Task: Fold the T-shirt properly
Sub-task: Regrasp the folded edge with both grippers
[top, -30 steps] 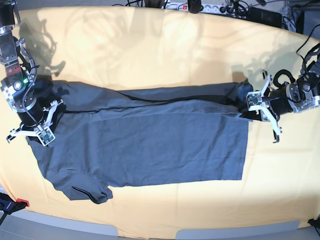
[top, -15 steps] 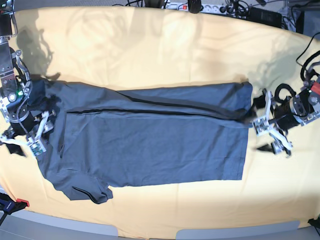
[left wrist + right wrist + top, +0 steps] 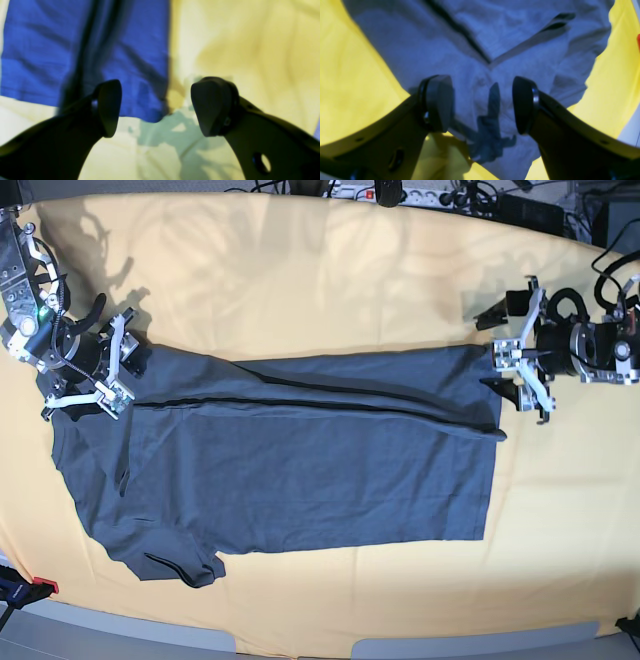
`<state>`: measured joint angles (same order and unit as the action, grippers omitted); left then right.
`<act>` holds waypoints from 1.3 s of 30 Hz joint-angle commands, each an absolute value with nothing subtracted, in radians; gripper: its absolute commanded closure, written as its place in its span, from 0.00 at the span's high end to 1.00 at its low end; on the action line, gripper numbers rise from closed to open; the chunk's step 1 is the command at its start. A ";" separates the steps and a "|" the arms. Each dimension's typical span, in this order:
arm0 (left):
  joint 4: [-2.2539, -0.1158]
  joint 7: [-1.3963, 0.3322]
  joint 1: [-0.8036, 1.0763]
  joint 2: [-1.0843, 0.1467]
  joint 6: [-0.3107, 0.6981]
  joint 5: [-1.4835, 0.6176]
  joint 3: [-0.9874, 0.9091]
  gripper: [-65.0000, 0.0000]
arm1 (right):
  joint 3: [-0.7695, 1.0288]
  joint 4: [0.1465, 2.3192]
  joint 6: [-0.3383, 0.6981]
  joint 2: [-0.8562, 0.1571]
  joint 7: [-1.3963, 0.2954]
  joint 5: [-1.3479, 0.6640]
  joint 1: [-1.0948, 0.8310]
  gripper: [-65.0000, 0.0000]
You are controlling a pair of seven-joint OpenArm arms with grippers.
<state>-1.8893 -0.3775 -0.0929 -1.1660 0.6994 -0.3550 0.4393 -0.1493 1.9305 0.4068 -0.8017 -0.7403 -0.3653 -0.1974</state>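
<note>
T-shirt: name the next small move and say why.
Probably lower both open grippers to the far long edge: the left gripper and right gripper hover empty at opposite ends, and the T-shirt has that side folded in only partway.

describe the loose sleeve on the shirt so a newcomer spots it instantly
Start at the yellow-orange tablecloth; the dark grey T-shirt lies lengthwise across it. Follow its near edge toward the right gripper end: the sleeve is the only flap jutting toward the table's front edge.
</note>
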 commanded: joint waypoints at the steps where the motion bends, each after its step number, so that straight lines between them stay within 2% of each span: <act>1: -1.899 -0.352 -0.091 -1.188 0.698 -0.352 0.427 0.73 | -0.138 1.945 0.401 -0.823 -0.711 -0.367 -0.192 0.60; 7: -1.896 -0.315 -0.046 -1.188 0.698 -0.210 0.427 0.73 | -0.138 1.945 0.395 -0.823 -0.696 -0.367 -0.194 0.60; 11: -1.869 -0.232 -0.044 -1.183 0.698 -0.125 0.427 0.73 | -0.138 1.945 0.345 -0.823 -0.682 -0.367 -0.194 0.60; 17: -1.860 -0.232 -0.045 -1.180 0.498 -0.085 0.427 0.73 | -0.138 1.945 0.332 -0.823 -0.686 -0.367 -0.194 0.60; 19: -1.860 -0.232 -0.045 -1.180 0.463 -0.066 0.427 0.73 | -0.138 1.945 0.333 -0.823 -0.695 -0.367 -0.196 0.60; 21: -1.860 -0.232 -0.045 -1.180 0.451 -0.060 0.427 0.68 | -0.138 1.945 0.344 -0.823 -0.706 -0.366 -0.205 0.60; 25: -1.860 -0.233 -0.044 -1.174 0.484 -0.064 0.427 0.42 | -0.138 1.944 0.409 -0.823 -0.720 -0.366 -0.253 0.60; 27: -1.860 -0.233 -0.044 -1.167 0.517 -0.064 0.427 0.37 | -0.138 1.944 0.408 -0.823 -0.720 -0.358 -0.278 0.60; 31: -1.860 -0.232 -0.044 -1.153 0.530 -0.063 0.427 0.37 | -0.138 1.944 0.394 -0.823 -0.719 -0.333 -0.307 0.60; 36: -1.860 -0.233 -0.044 -1.147 0.525 -0.073 0.427 0.38 | -0.138 1.944 0.315 -0.823 -0.720 -0.228 -0.311 0.60; 37: -1.860 -0.233 -0.045 -1.148 0.566 -0.080 0.427 0.40 | -0.138 1.944 0.314 -0.823 -0.720 -0.229 -0.311 0.60; 39: -1.860 -0.234 -0.044 -1.151 0.680 -0.080 0.427 0.52 | -0.138 1.944 0.314 -0.823 -0.720 -0.234 -0.311 0.60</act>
